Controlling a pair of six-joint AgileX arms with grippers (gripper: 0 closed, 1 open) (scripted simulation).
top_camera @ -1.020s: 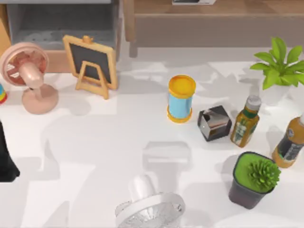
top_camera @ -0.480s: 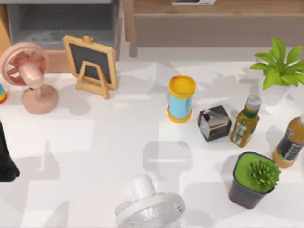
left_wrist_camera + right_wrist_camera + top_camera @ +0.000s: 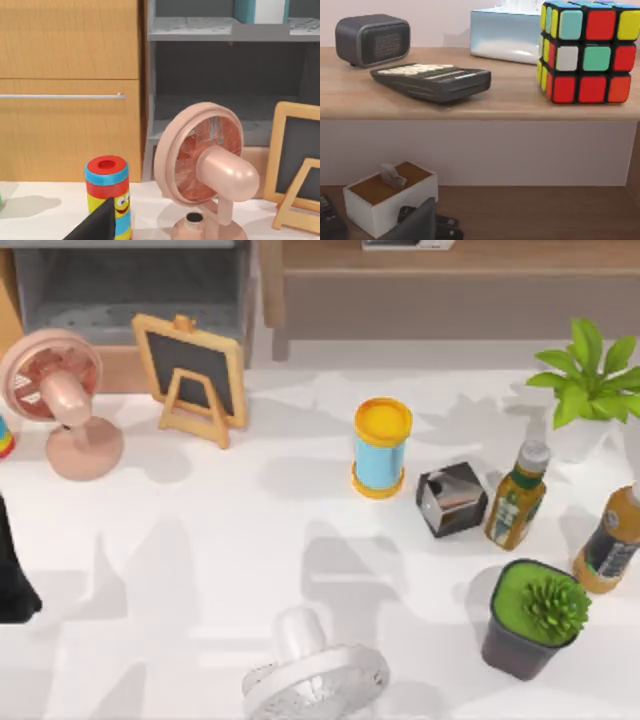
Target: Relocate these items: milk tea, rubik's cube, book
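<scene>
Wooden shelf (image 3: 470,102) boards are holding the rubik's cube (image 3: 587,50), which is sitting upright on the upper board. Just beside the cube, a pale blue tissue box (image 3: 505,35) is resting behind it. A black calculator (image 3: 432,80) is lying flat on the same board, near the cube but apart from it, and a small grey speaker (image 3: 372,40) is standing well apart from the cube, past the calculator. Below the cube's board, a white box (image 3: 390,202) with a brown top is sitting on the lower board.

A dark tip of the right gripper (image 3: 415,225) is peeking in front of that white box, and I cannot tell if it is open or closed.

A dark tip of the left gripper (image 3: 95,227) is showing just in front of a striped can (image 3: 107,195) with a smiling face. I cannot tell if it is open or closed. A pink fan (image 3: 205,170) is standing just beside that can.
</scene>
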